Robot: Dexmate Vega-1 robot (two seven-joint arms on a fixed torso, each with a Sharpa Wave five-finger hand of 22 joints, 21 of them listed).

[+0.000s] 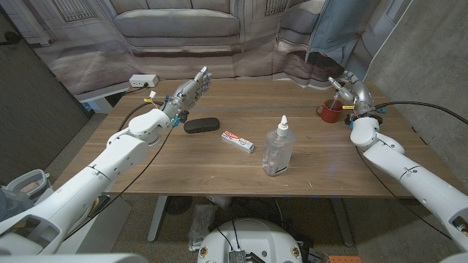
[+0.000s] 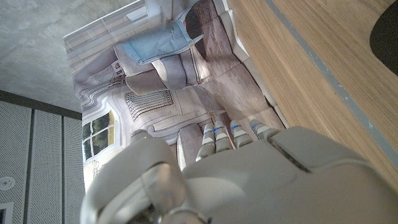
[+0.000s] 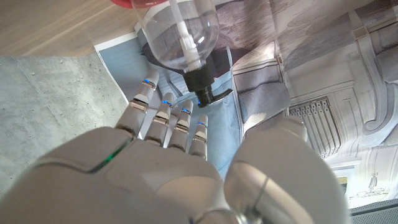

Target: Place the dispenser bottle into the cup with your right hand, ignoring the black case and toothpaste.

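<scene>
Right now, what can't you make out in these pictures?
- Head view: toothpaste lettering, too small to read.
- Head view: the inside of the cup, hidden by the dispenser bottle standing in it.
- Left wrist view: dark shape, likely the black case, cut off by the edge.

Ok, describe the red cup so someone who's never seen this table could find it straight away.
Start at the wooden table and go to its far right side, beside the robot's right hand. The cup stands there: small and red, with a clear dispenser bottle poking out of it, unlike the toothpaste and black case further left.
</scene>
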